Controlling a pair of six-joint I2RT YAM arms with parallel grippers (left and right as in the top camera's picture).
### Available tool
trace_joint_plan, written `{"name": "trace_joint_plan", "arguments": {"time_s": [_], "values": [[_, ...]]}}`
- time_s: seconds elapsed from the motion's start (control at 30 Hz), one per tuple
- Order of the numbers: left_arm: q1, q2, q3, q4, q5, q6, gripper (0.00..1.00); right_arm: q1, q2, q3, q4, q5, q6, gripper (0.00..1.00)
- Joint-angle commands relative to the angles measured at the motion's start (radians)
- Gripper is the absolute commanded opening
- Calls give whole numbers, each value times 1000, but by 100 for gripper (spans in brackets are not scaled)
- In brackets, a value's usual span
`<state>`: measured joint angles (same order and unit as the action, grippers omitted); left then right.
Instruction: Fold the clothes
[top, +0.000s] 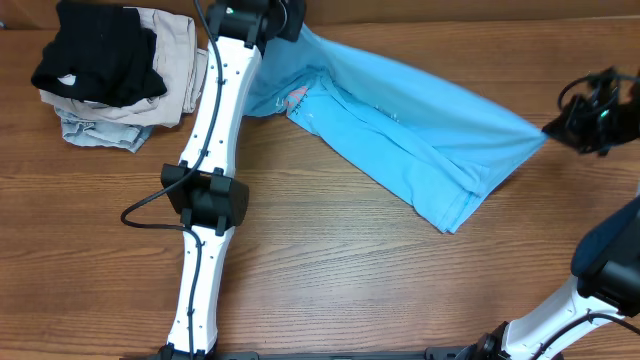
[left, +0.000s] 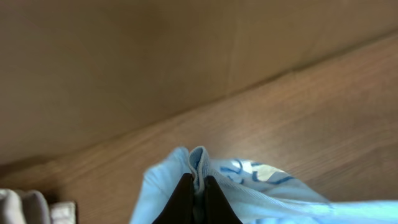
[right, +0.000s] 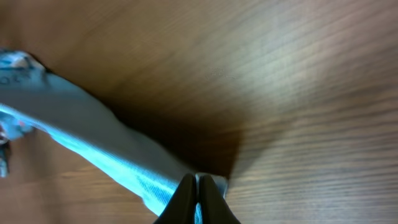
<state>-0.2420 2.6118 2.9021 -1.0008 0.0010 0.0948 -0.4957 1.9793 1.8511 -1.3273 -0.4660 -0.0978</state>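
Right now you have the sky-blue T-shirt (top: 400, 130) strung between both arms, and that line is what your coming move turns on. The left gripper (left: 198, 190) is closed narrow on a bunched fold of blue cloth at the far-left end, close to the far edge of the table (top: 340, 280). Its wrist view shows fabric pinched between the dark fingers, with a bit of white print just to their right. The right gripper (right: 198, 190) is likewise pinched tight on a corner of the shirt at the right side, somewhat nearer in the scene than the left one.

So the shirt's long axis runs on a diagonal, from far left to near right. The cloth looks taut along its far edge, while the loose lower edge droops toward the near side. You cannot tell from overhead whether the middle rests on the wood or hangs just above it. The dark shadow under the right end suggests that end is raised.

Neither arm is the nearer one here, since each holds its own end. Judging from this, you will probably need to carry one end along the diagonal toward the other, or lay the span flat first. Mind the stack at the far left: a black folded garment (top: 95, 55) on beige (top: 178, 50) and pale denim (top: 95, 130) ones. It sits just beside the left arm (top: 215, 110) and apart from the shirt.
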Motion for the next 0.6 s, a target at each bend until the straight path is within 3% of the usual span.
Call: {"name": "trace_joint_plan", "arguments": {"time_s": [0.0,0.23,0.4,0.57], "values": [[21,-18,27,8,-48,-24,4,11,-35,107,-70,-6,-4,4],[35,-15,21,10,-106,11,4,92,-36,72,-179,111,13,4],[55,-15,-103,35,-108,108,4,134,-36,-35,-132,203,77,4],[87,-15,-245,60,-110,117,4,134,-36,-148,-77,201,99,4]]}}
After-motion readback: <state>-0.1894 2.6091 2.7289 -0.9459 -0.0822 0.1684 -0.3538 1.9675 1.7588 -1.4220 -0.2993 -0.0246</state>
